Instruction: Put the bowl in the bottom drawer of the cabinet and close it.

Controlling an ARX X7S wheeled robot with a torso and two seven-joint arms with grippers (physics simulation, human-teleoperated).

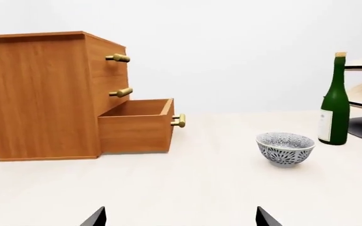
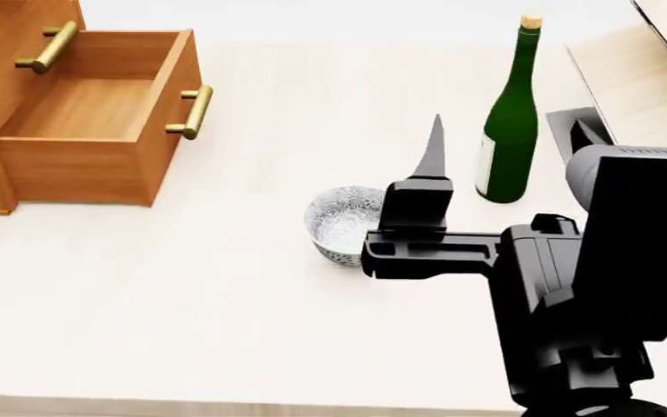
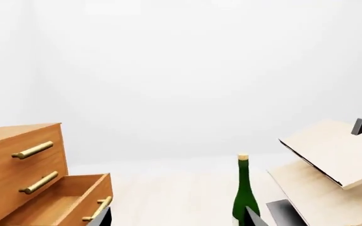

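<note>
The speckled bowl (image 2: 340,221) stands upright on the pale table, empty, in front of the green bottle. The left wrist view also shows the bowl (image 1: 285,148). The cabinet (image 1: 39,94) stands at the far left with its bottom drawer (image 2: 90,109) pulled out and empty; the two upper drawers are shut. My right gripper (image 3: 177,219) is open and holds nothing. One of its fingers (image 2: 433,152) points upward just right of the bowl, above the table. My left gripper (image 1: 179,219) is open and in front of the table's front edge, well short of the bowl; it is out of the head view.
A tall green bottle (image 2: 510,122) stands right of and behind the bowl. A pale wood slanted rack (image 2: 646,69) on a dark base fills the far right. The open drawer's brass handle (image 2: 191,111) juts toward the table's middle. The table's front edge (image 2: 194,407) runs along the bottom.
</note>
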